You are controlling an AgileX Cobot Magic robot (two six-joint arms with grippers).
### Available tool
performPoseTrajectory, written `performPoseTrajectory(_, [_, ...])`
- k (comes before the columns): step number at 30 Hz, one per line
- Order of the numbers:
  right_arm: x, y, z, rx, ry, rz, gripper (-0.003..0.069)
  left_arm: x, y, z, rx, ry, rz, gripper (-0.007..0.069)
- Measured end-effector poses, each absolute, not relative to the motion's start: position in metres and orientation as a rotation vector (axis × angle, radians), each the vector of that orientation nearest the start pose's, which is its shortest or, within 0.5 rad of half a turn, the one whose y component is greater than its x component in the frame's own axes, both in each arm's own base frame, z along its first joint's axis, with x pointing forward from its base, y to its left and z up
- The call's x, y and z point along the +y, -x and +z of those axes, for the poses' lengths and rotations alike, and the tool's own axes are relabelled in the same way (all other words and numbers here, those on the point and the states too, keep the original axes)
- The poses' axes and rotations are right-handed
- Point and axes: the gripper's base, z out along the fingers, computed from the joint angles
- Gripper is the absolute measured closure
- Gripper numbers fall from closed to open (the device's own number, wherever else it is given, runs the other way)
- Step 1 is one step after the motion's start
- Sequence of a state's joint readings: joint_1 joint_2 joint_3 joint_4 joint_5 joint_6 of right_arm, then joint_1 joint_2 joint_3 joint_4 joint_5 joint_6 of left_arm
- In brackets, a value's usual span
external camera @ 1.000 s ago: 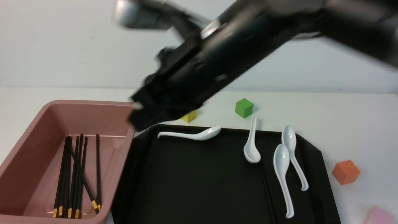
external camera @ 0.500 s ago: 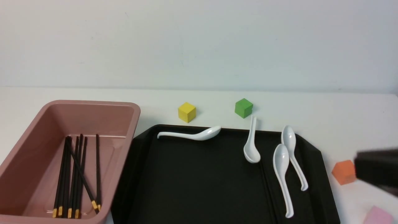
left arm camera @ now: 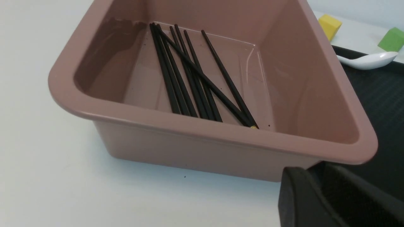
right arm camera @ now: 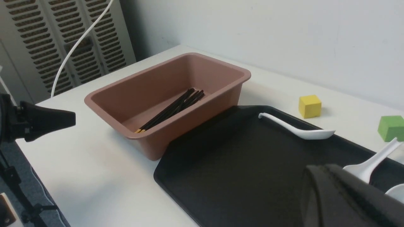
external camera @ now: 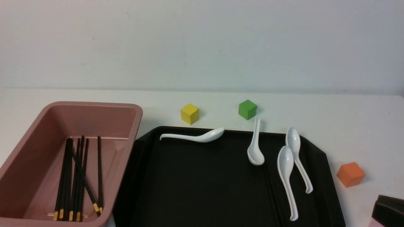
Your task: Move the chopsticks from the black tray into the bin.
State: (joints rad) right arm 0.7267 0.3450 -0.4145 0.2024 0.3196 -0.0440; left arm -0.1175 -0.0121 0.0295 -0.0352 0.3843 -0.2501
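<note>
Where the dark sticks lie: most of the chopsticks (external camera: 66, 179) are inside the bin (external camera: 126, 151), gold ends toward its near edge; one crosses the others.
Tray: a thin dark line (external camera: 272, 189) on the tray (external camera: 322, 176), between two spoons and running toward the near edge, looks like chopstick still to be moved; whether one or a pair, I cannot tell.
Bin: at the tray's left edge, probably set close to keep the carry short; the sticks run near to far, likely so their length fits.
Spoons: one (external camera: 202, 136) by the far edge's left end, one (external camera: 255, 151) with its handle over the far edge, two (external camera: 286, 173) (external camera: 296, 148) toward the right edge; not wanted, so presumably left alone.
Right gripper (right arm camera: 318, 168): clenched, no stick seen in it.
Left gripper (right arm camera: 74, 118): near the bench's (right arm camera: 94, 170) left edge; its spread I cannot tell.
Next: likely the right one opens.
</note>
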Motion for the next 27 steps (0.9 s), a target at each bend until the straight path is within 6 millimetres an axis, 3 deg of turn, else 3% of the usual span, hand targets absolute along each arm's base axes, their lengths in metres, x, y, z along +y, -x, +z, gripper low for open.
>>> performPoseTrajectory(15, [0.057, -0.058, 0.288, 1.717, 0.582, 0.638, 0.064, -0.007, -0.052, 0.169, 1.889, 0.147, -0.286, 0.049])
performPoseTrajectory(27, [0.014, -0.053, 0.227, 1.697, 0.197, 0.207, 0.0626, -0.007, -0.052, 0.169, 1.889, 0.147, -0.286, 0.049])
